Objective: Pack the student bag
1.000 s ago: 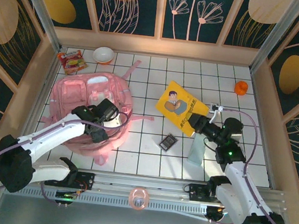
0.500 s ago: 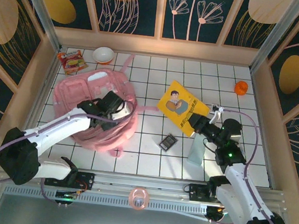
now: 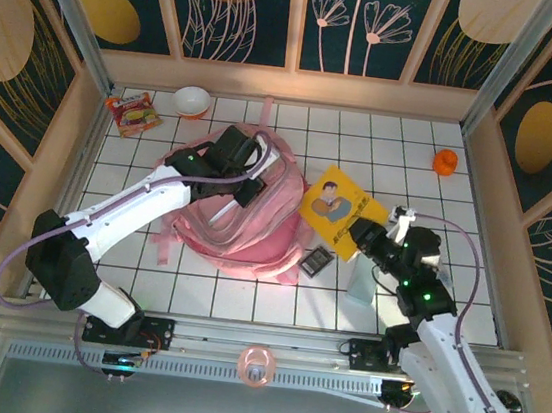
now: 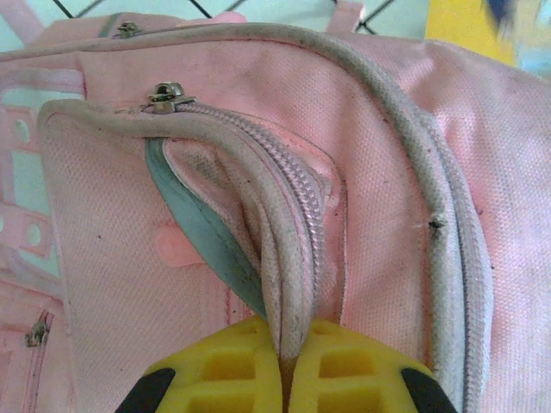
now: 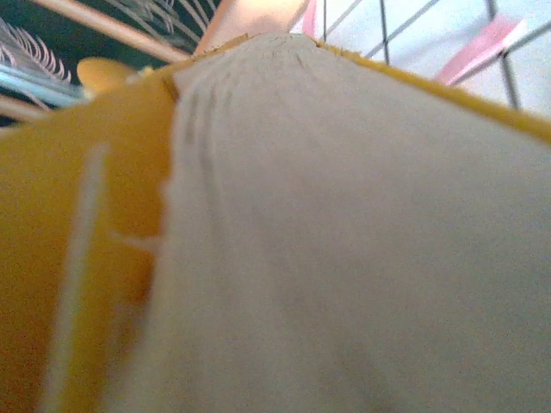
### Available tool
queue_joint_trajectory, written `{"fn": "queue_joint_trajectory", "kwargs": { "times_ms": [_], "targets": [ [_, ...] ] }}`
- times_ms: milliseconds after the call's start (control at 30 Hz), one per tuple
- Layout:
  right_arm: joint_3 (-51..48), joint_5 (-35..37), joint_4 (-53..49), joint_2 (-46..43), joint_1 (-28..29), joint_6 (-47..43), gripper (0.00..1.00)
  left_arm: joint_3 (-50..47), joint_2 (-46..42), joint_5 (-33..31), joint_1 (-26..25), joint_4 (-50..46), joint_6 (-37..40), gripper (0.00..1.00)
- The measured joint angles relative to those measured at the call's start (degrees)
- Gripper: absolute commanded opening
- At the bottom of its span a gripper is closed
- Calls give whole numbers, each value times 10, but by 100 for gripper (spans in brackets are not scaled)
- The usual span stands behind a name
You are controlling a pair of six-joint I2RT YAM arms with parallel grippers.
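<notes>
Yellow fingers [image 4: 232, 374] of the left gripper [image 4: 284, 348] are pinched tight on the grey-piped zip edge of the student bag [image 4: 387, 172], the seam rising in a narrow fold between them at the bottom of the wrist view. From above, the left gripper [image 3: 245, 168] sits at the bag's upper edge. The student bag [image 3: 252, 239] stands bunched in the middle of the tiled floor [image 3: 418, 199], slightly left of centre. Its right edge lies just beside the yellow book [image 3: 335, 202] and near a small dark device [image 3: 315, 262]. The right gripper [image 3: 365, 240] is clamped on the book's lower right corner, with a pale flat item [image 3: 360, 282] just below it. Bare tiles run along the lower left and across the upper right toward an orange object [image 3: 445, 162]. A bowl [image 3: 190, 101] and a snack packet [image 3: 131, 111] sit in the upper left corner, well apart from the bag. A second ago the bag lay flat at the left; it has since been dragged right and upward, and the book has shifted slightly down and right.
</notes>
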Motion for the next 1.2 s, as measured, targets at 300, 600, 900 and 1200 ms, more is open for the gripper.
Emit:
{"fn": "queue_joint_trajectory", "kwargs": {
  "times_ms": [300, 600, 900, 1200],
  "targets": [
    [-14, 70, 40, 16, 155, 104, 0, 26, 0, 1, 0, 18, -44, 0],
    [-32, 176, 279, 238, 253, 189, 0, 26, 0, 21, 0, 35, -64, 0],
    [25, 225, 518, 488, 265, 236, 0, 19, -3, 33, 0, 50, -75, 0],
    [144, 231, 598, 674, 264, 272, 14, 12, -19, 51, 0, 65, -82, 0]
  ]
}}
